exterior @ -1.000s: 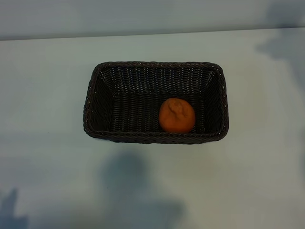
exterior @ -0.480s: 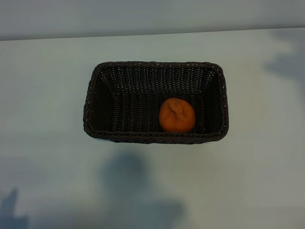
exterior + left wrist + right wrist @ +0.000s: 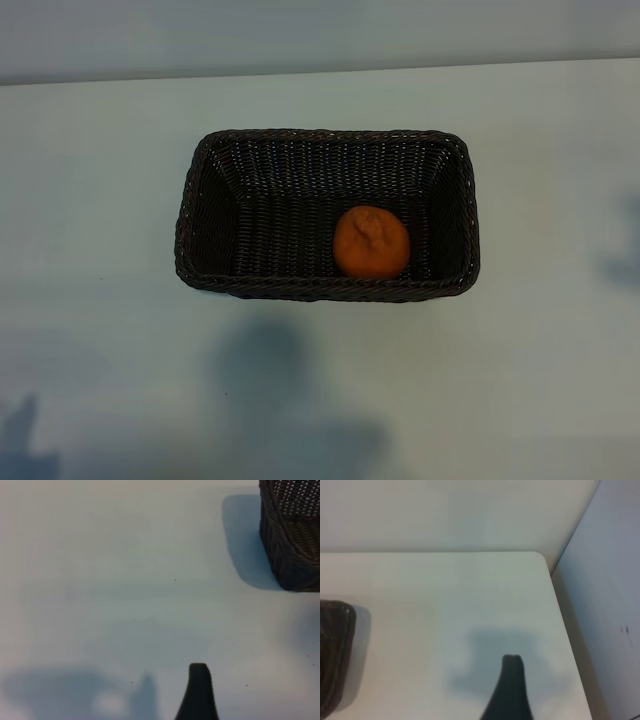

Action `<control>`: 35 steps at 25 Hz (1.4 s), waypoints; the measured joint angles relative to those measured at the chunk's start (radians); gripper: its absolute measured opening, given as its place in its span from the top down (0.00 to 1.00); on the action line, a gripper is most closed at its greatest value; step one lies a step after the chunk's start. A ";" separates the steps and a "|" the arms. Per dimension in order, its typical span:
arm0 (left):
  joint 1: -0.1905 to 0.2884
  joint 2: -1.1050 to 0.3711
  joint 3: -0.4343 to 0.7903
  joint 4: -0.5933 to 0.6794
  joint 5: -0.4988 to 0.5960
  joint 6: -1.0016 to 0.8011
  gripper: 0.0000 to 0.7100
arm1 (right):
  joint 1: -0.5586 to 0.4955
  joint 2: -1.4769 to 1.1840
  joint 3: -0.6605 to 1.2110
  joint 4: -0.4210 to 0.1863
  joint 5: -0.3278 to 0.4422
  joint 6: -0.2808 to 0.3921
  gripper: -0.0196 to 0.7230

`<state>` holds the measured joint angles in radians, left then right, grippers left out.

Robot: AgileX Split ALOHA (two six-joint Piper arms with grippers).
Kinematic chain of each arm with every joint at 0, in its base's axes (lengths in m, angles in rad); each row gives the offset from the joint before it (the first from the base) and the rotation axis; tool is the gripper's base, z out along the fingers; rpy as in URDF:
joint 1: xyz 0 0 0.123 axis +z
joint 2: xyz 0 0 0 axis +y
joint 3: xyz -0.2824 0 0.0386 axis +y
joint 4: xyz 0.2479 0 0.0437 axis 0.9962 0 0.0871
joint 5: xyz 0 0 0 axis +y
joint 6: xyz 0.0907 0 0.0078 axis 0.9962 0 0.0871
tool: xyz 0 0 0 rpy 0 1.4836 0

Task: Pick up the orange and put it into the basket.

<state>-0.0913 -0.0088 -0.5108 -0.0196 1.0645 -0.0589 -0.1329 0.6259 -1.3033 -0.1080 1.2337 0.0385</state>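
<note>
Wicker basket on table; orange inside, toward its right end. Left claw and right claw spread wide beside basket, empty.

no text, label, brand, number or sign can be read anywhere in these views.
</note>
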 joint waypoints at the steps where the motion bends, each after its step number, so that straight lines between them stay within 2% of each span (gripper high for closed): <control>1: 0.000 0.000 0.000 0.000 0.000 0.000 0.17 | 0.000 -0.039 0.022 0.005 0.000 0.000 0.17; 9: 0.000 0.000 0.000 0.000 0.000 0.000 0.17 | 0.000 -0.310 0.208 0.120 -0.007 -0.030 0.17; 21: 0.000 0.000 0.000 0.000 0.000 0.000 0.17 | 0.056 -0.545 0.441 0.164 -0.064 -0.030 0.17; 24: 0.000 0.000 0.000 0.000 0.000 0.000 0.17 | 0.056 -0.586 0.484 0.168 -0.093 -0.030 0.17; 35: 0.000 0.000 0.000 0.000 0.000 0.000 0.17 | 0.056 -0.634 0.691 0.171 -0.117 -0.023 0.17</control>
<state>-0.0913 -0.0088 -0.5108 -0.0196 1.0645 -0.0589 -0.0771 -0.0082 -0.6121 0.0627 1.1172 0.0157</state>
